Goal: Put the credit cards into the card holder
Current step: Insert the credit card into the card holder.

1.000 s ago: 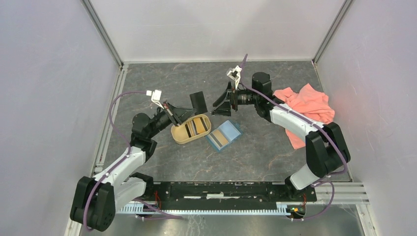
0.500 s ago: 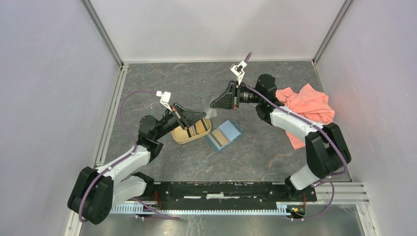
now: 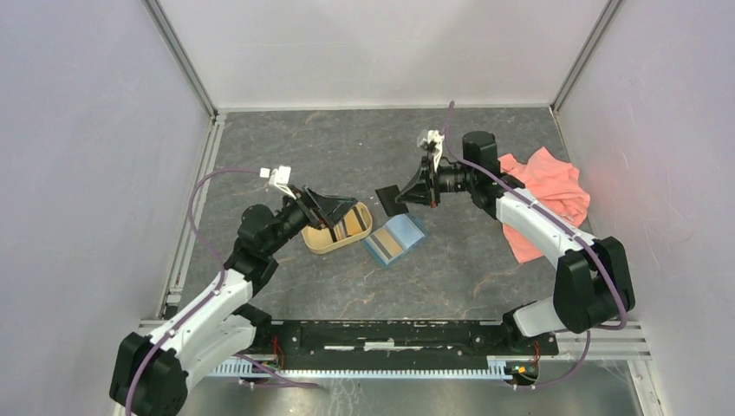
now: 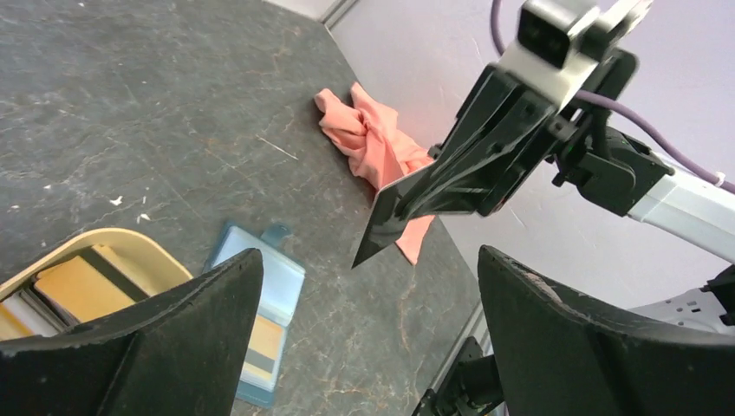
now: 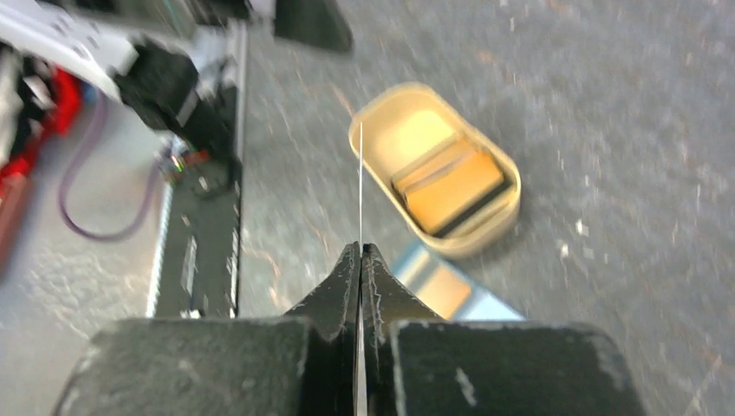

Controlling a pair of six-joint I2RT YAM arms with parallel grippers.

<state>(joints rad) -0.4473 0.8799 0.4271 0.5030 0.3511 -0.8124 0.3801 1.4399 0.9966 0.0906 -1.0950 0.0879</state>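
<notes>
My right gripper [image 3: 404, 192] is shut on a black credit card [image 3: 388, 201] and holds it in the air just above and behind the open teal card holder [image 3: 394, 238]. In the right wrist view the card [image 5: 360, 186] shows edge-on, pinched between the closed fingertips. A yellow card [image 4: 260, 340] sits in one of the card holder's [image 4: 270, 279] pockets. My left gripper [image 3: 338, 211] hangs open and empty over the tan tray [image 3: 317, 243], to the left of the held card [image 4: 406, 208]. Yellow and dark cards [image 5: 452, 186] lie in the tray [image 5: 379, 127].
A pink cloth [image 3: 546, 195] lies bunched at the right wall, behind the right arm. The tray and the card holder lie side by side mid-table. Metal rails run along the left and near edges.
The black card passed from my left gripper to my right. The left opened and drew back over the tray; the right shut on the card and carried it toward the card holder.
</notes>
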